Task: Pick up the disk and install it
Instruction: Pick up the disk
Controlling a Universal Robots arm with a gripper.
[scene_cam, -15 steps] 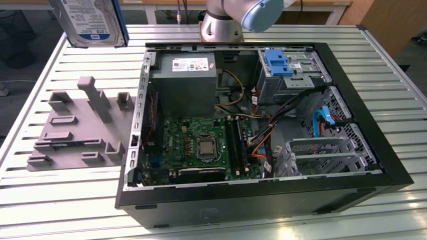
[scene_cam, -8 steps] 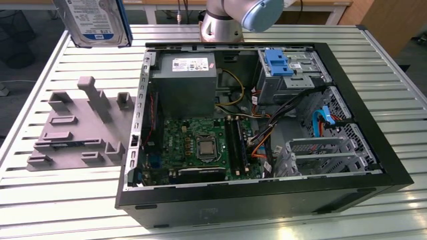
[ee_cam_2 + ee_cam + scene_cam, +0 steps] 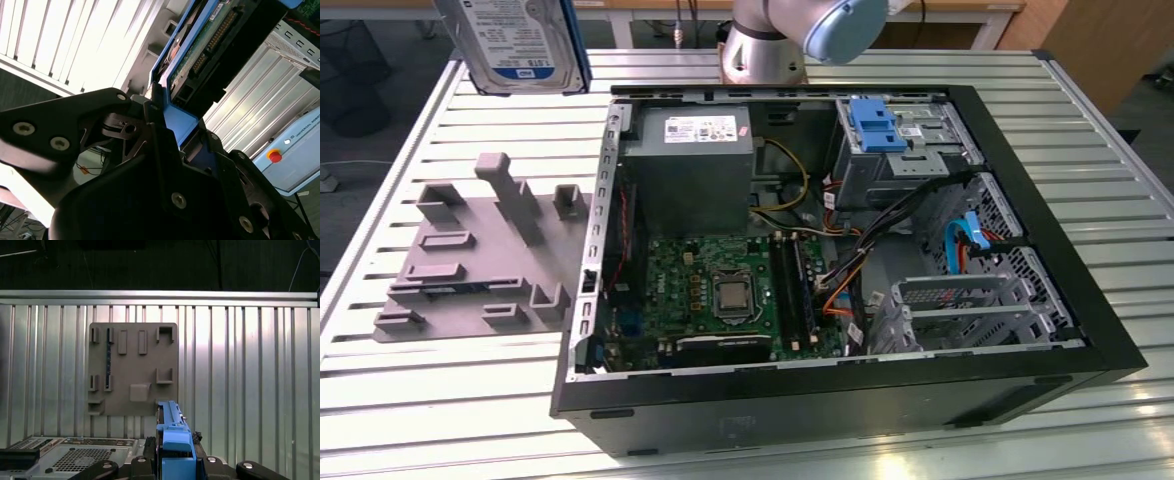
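Disk point(image 3: 523, 40) hanging upright, long axis vertical, label facing exterior camera, over table point(image 3: 400, 180) beside case point(image 3: 827, 410). Gripper point(image 3: 175, 460) clamping its blue rail, wrist pointing down.

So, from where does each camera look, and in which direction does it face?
Exterior view: high above the table, looking down on the open computer case, the grey fixture plate and the lifted disk; an arm joint shows.
First wrist view: on the wrist, facing down past the disk's blue frame to the plate and table; the gripper shows, shut on the disk.
Second wrist view: close behind the gripper, looking along it at the disk's circuit-board side.
Shared: all three show the disk; the exterior and first wrist views share the plate.
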